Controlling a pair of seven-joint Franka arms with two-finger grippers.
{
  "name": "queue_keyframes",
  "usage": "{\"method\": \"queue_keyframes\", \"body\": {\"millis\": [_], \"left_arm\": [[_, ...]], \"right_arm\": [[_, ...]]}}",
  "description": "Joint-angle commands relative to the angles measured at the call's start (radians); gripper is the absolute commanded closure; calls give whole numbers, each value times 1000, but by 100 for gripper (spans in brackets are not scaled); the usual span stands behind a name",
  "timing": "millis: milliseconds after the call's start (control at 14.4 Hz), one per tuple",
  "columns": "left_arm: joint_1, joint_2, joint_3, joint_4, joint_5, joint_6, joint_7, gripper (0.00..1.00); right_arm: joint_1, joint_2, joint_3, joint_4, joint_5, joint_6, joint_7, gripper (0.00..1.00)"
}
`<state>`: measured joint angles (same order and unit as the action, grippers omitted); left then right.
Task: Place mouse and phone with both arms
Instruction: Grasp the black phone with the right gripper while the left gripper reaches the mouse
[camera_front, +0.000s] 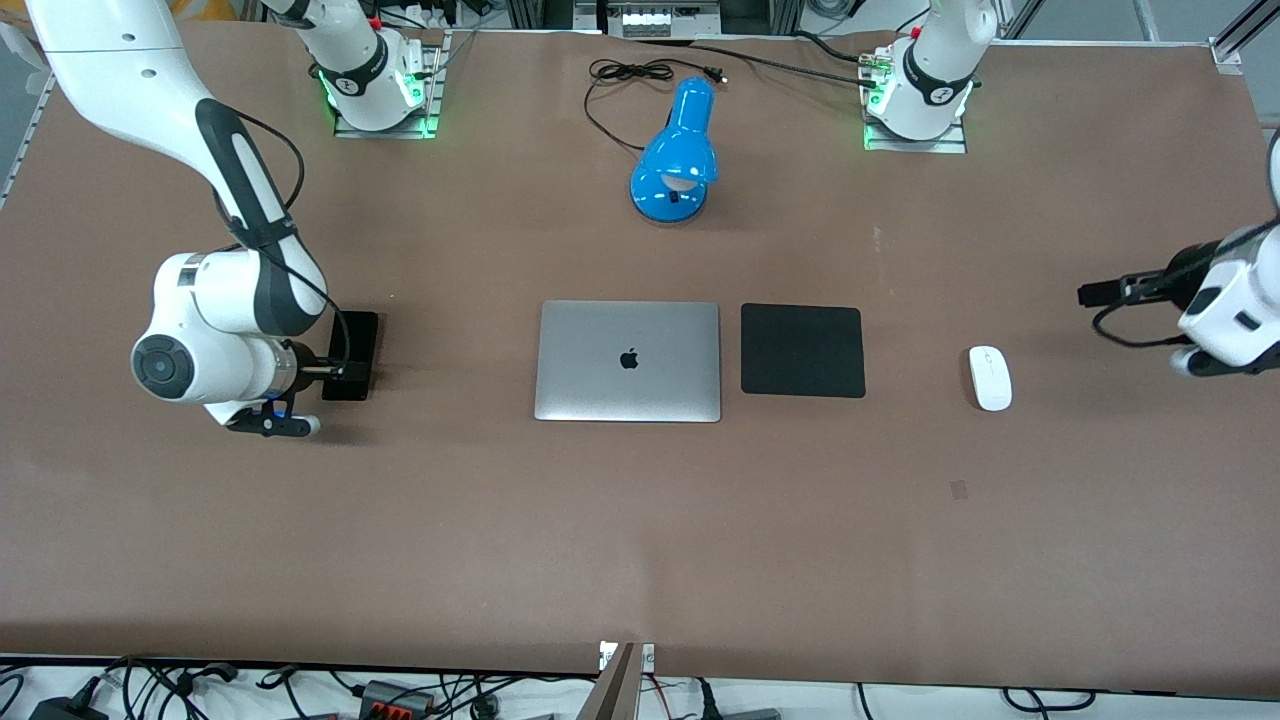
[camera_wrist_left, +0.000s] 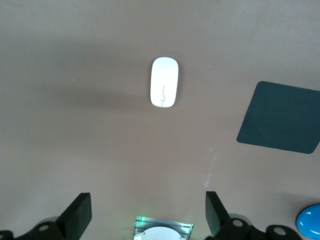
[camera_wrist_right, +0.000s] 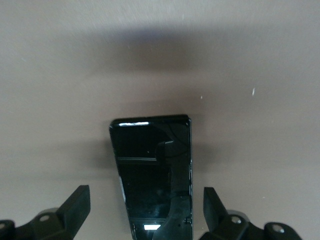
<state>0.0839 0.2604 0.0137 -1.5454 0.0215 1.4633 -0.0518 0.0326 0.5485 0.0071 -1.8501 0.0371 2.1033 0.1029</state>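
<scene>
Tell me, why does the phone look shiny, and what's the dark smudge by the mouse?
Right wrist view: the phone has a glossy face that mirrors the gripper and the light above it. Left wrist view: the smudge beside the mouse is a soft shadow on the table, probably the arm's.

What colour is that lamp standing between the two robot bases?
Bright glossy blue: the desk lamp with its black cord shows best in the front view.

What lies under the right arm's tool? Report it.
The phone lies flat on the brown table, directly below the open right tool, fingers apart either side, not touching. The arm's wrist covers part of the phone in the front view.
</scene>
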Motion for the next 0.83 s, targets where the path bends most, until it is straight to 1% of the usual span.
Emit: {"method": "queue_keyframes", "body": {"millis": [0,69,347,417,556,764], "left_arm": [[-9,7,-1,50,5,-34,6,0],[-9,16,-1,57,14,-34,6,0],[-7,68,2,169,12,-35,13,0],[-9,72,2,182,3,-29,47,0],[-9,118,3,232,5,-26,143,0],[-3,163,3,226,12,-27,184,0]], "right_arm": [[-2,-52,-1,-96,7,65,12,0],[0,-50,-1,-110,7,81,26,0],[-2,-44,-1,-121,7,90,32,0],[-3,-44,-1,-129,7,102,32,0],[-3,-45,-1,-158,7,145,32,0],[-3,-45,-1,-178,7,173,34,0]]}}
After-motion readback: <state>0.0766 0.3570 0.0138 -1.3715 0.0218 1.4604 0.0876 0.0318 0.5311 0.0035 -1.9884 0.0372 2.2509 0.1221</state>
